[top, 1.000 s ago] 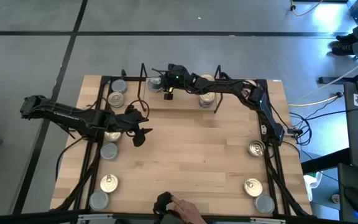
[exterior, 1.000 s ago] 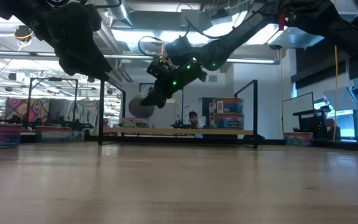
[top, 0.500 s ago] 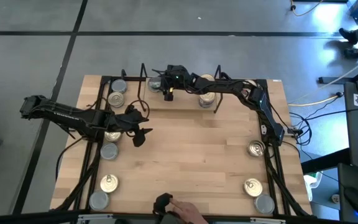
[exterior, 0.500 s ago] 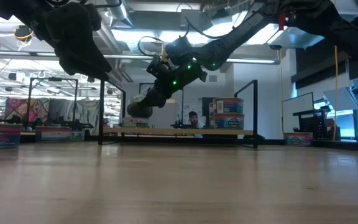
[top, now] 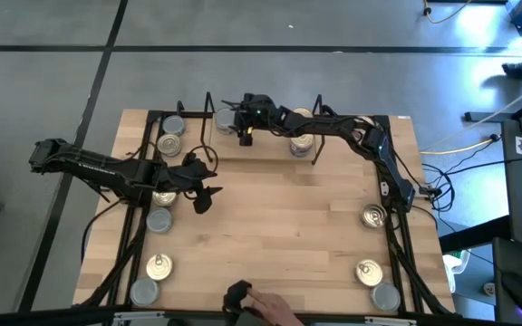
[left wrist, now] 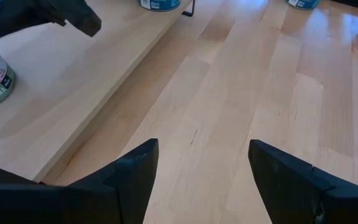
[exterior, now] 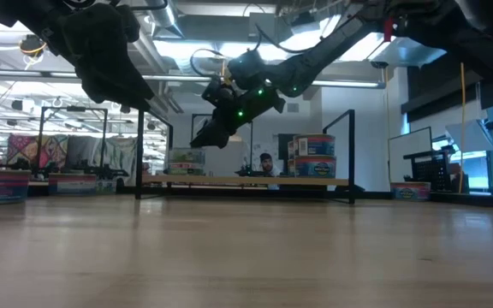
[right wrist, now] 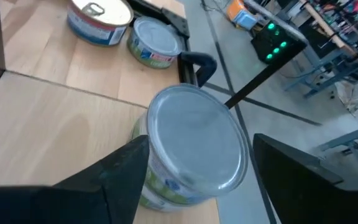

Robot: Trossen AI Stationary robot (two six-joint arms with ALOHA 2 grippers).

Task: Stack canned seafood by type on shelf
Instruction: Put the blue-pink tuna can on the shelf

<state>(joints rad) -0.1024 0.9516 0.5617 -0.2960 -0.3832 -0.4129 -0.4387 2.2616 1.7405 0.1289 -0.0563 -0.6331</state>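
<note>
A silver-lidded tin [right wrist: 194, 149] stands on another tin on the shelf [top: 261, 149] near its left end, between the spread fingers of the right gripper [top: 229, 115], which do not visibly touch it. A second ago that gripper held the tin aloft; the tin is now set down and the jaws have parted. Two gold-lidded tins [top: 302, 143] are stacked toward the shelf's right end. The left gripper [top: 208, 192] hangs open over bare table [top: 279, 226], unchanged. From the low view the placed tin [exterior: 187, 160] is partly masked.

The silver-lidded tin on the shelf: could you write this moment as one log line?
right pincer: open, astride silver-lidded tin | tin: on another tin on shelf | left pincer: open, over bare table | stage: tin just set down
</note>
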